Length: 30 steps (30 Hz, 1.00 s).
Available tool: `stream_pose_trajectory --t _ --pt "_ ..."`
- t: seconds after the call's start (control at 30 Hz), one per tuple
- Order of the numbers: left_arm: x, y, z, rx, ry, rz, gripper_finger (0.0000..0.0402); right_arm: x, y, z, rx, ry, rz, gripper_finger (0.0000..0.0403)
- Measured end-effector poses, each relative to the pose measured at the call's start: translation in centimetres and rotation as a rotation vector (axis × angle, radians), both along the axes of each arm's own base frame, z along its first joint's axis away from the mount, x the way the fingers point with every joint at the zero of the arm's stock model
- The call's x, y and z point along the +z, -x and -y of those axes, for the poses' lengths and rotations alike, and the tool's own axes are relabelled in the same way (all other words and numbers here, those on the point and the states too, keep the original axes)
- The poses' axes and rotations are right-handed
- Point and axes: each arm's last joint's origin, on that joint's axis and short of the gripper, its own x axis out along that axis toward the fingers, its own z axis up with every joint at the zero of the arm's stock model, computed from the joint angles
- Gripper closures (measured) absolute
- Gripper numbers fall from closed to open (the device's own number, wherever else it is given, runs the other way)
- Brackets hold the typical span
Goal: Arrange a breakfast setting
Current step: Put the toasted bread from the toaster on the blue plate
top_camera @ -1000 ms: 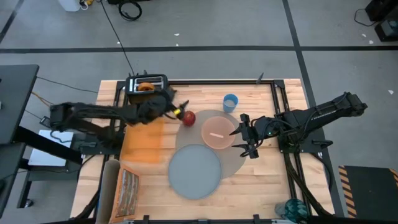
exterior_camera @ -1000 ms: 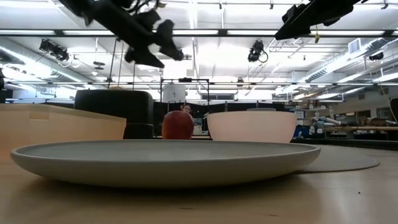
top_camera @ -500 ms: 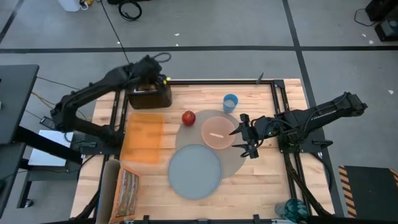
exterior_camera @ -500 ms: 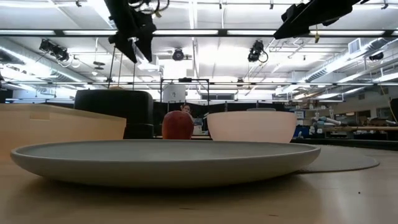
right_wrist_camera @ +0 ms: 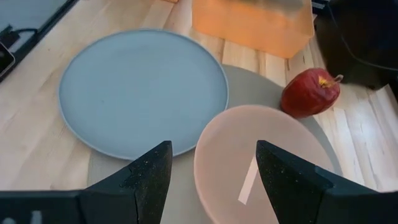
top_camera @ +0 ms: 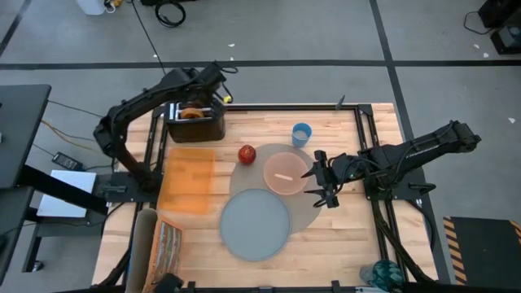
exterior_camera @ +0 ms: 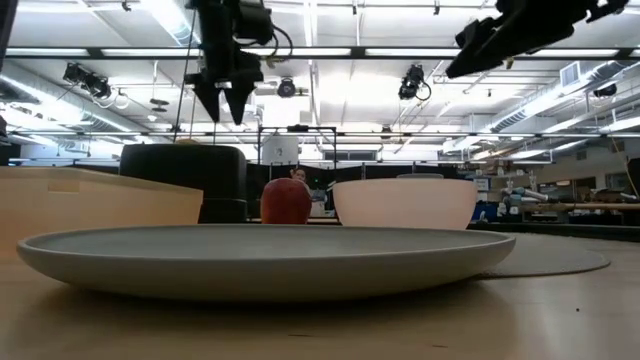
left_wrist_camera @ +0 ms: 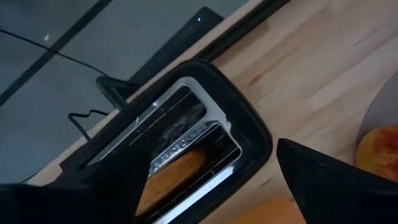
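**Observer:** Wooden bench (top_camera: 342, 236) fills the middle of the overhead frame, grey floor all round it. What do you have on it?

**Me:** I see the big round mat (top_camera: 305, 210) just right of centre. On it sit the grey plate (top_camera: 256, 224), lower centre, and the pink bowl (top_camera: 285, 172) above and to the right of the plate, with a pale strip (top_camera: 284, 175) lying inside. The red apple (top_camera: 247, 154) rests just left of the bowl, by the mat's upper-left edge. The blue cup (top_camera: 301, 134) stands above the bowl, off the mat.

**Observer:** And the bagel?

**Me:** I see it standing in a slot of the black toaster (top_camera: 195, 124), upper left of the frame: bagel (top_camera: 192, 114). An orange bin stands below the toaster.

**Observer:** Your arms?

**Me:** My left pincer (top_camera: 218, 88) hangs over the toaster's right end, fingers spread, holding nothing. My right pincer (top_camera: 316, 177) sits right of centre, at the bowl's right rim, fingers apart and empty.
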Motion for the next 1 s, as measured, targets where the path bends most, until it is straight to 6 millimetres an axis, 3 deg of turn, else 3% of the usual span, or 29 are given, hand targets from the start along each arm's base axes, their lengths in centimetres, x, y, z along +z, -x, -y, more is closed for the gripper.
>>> stream_pose_trajectory --t 0.2,0.47,0.73,1.0 --pt "-2.1 -0.4 -1.2 0.019 0.058 -0.086 0.0061 -0.3 0.1 0.0 0.003 0.0 -0.008 0.0162" --pt "-2.5 1.8 -3.4 0.132 0.126 -0.07 0.0061 -0.3 0.1 0.0 0.005 -0.021 -0.01 0.0162" --pt "-3.1 3.0 -3.6 0.034 0.248 -0.168 0.0061 -0.3 0.1 -0.1 -0.018 -0.057 -0.013 0.0164" --pt "-3.2 2.9 -3.6 -0.106 0.274 -0.196 0.007 -0.3 0.1 -0.2 0.0 -0.086 -0.02 0.0164"
